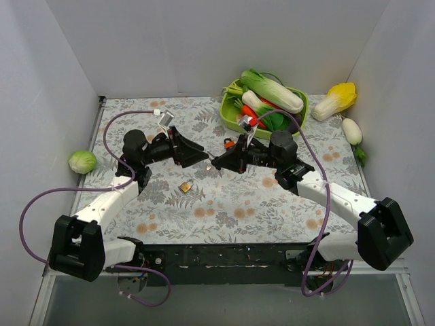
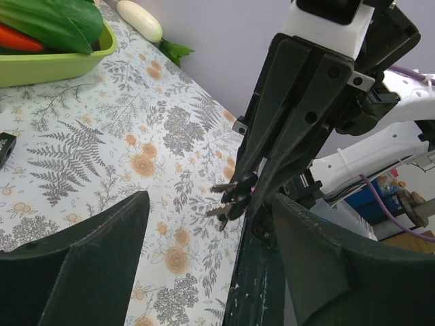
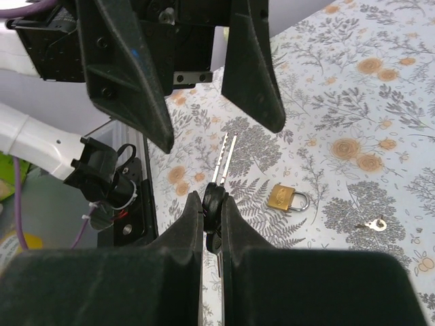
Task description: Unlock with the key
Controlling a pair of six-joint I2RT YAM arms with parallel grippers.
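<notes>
Firmly, right jaws pinch the key, facing spread left jaws; brass padlock lies nearby.

Around the padlock, bare tablecloth is left on the near side and to the right, and a descent can be made there. The air above and just beside the padlock is taken up by the left gripper and the right gripper, set tip to tip and bridged by the key. A small silver key is found on the cloth near the padlock. The green tray is set well apart, at the back, just right of centre.
</notes>
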